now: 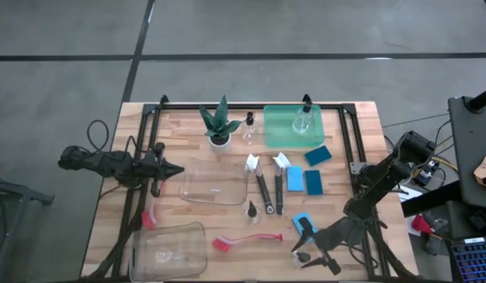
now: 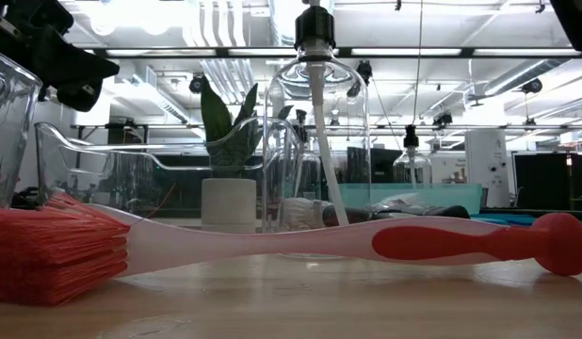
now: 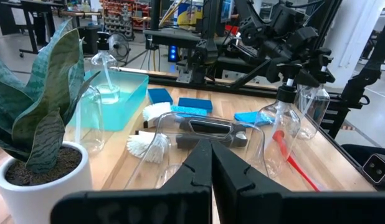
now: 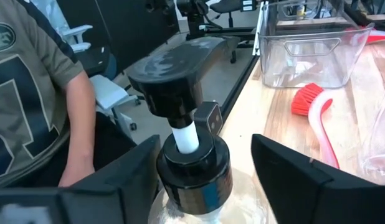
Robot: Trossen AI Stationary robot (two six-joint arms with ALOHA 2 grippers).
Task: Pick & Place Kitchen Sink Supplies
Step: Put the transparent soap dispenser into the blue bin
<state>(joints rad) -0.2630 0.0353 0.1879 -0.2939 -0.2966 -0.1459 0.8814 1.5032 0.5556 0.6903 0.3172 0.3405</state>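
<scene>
**Operator:** So, what is the sorting status?

**Technician:** Judged from the layout, early stage. One clear bottle (image 1: 303, 119) stands in the green tray (image 1: 274, 130); everything else lies loose on the bench (image 1: 361, 134). A second bottle (image 1: 248, 129) stands just beside the potted plant (image 1: 219, 126). Two black-handled brushes (image 1: 264, 187) lie side by side at the centre. Three blue sponges (image 1: 312, 169) lie near the tray and a fourth (image 1: 303, 224) lies nearer the right arm. The two clear bins (image 1: 213, 182) hold nothing that the high view shows.

**Operator:** Gripper states?

**Technician:** The right gripper (image 4: 199, 186) is at the bench's near right corner. Its jaws stand spread on either side of a bottle's black pump top (image 4: 180, 68), not touching it. The left gripper (image 3: 211, 165) waits at the left edge, jaws closed on nothing.

**Operator:** Orientation of that bottle?

**Technician:** Upright, long axis vertical. The pump spout points over the bench, away from a seated person (image 4: 37, 99).

**Operator:** And the red brush (image 1: 244, 240)?

**Technician:** Flat near the front edge, long axis parallel to that edge. Bristles face the left arm's side, handle end the right arm's.
</scene>
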